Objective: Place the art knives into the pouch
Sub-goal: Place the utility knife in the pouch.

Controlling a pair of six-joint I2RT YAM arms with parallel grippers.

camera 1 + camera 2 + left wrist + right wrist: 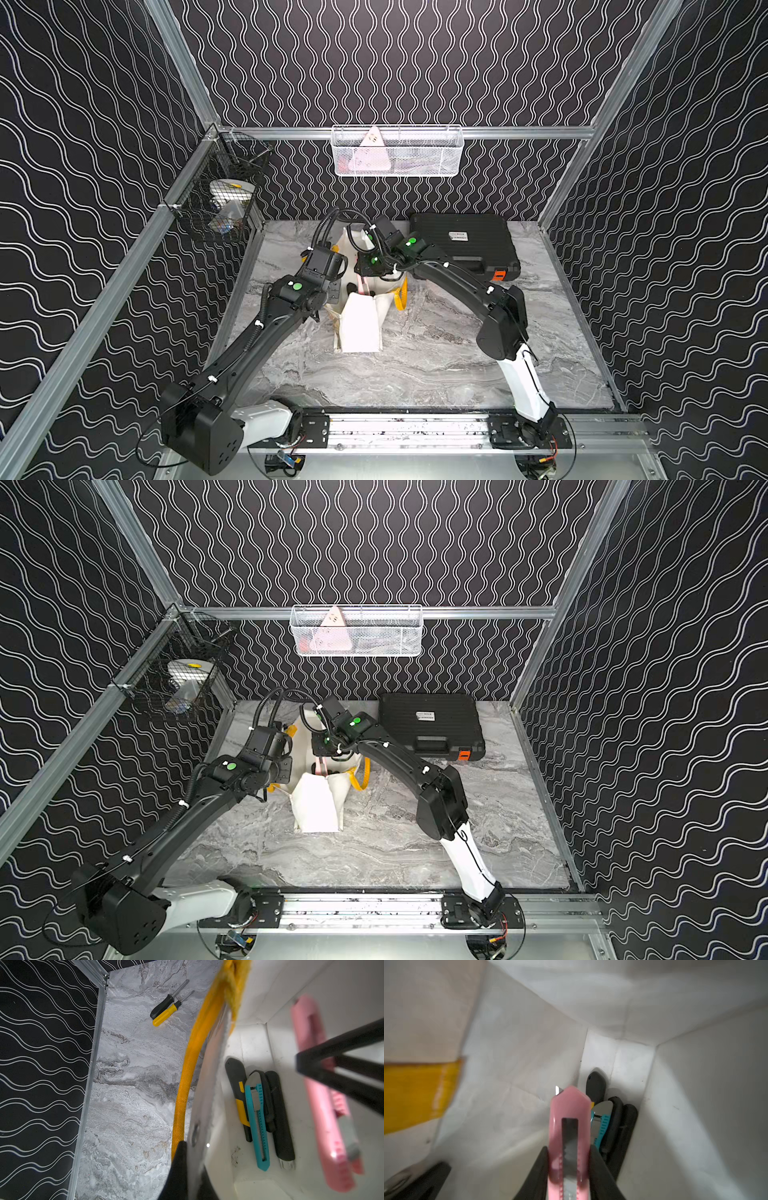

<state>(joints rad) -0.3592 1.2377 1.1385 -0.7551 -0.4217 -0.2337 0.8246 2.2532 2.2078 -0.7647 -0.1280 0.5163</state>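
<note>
The pouch (359,328) (316,804) stands upright in the middle of the table, its mouth open, yellow handle (187,1076) hanging outside. My left gripper (193,1159) (334,293) is shut on the pouch's left rim, fabric pinched between its black fingers. My right gripper (569,1159) (362,284) is shut on the pink art knife (570,1109) (320,1105) (319,768), holding it tip-down inside the pouch's mouth, above the floor. Several other utility knives (257,1124) (602,1126), teal, yellow-black and black, lie on the pouch's bottom.
A black hard case (461,245) with an orange latch lies at the back right. Two screwdrivers (166,1009) lie on the marble table left of the pouch. A white wire basket (397,151) hangs on the back wall, a black mesh basket (220,203) on the left.
</note>
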